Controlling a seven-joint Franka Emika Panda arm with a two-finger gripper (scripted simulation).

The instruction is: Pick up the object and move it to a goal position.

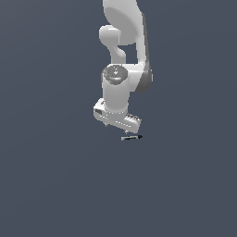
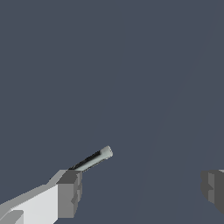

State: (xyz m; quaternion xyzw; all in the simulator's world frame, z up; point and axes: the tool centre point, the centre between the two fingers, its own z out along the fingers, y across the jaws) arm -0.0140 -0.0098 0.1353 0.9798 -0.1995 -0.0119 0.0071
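The claw (image 1: pixel 121 126) hung at the end of the white arm (image 1: pixel 121 88), pointed down at the plain dark grey floor (image 1: pixel 55 185). In the wrist view its two fingers (image 2: pixel 70 192) stood wide apart, with nothing gripped in the gap. The small pen-like stick (image 1: pixel 131 137), dark with a pale grey tip, lay flat just under the claw, toward the exterior view's right of its middle. In the wrist view the stick (image 2: pixel 93 159) ran out from beside one finger, its pale end pointing away; whether it touched that finger could not be told.
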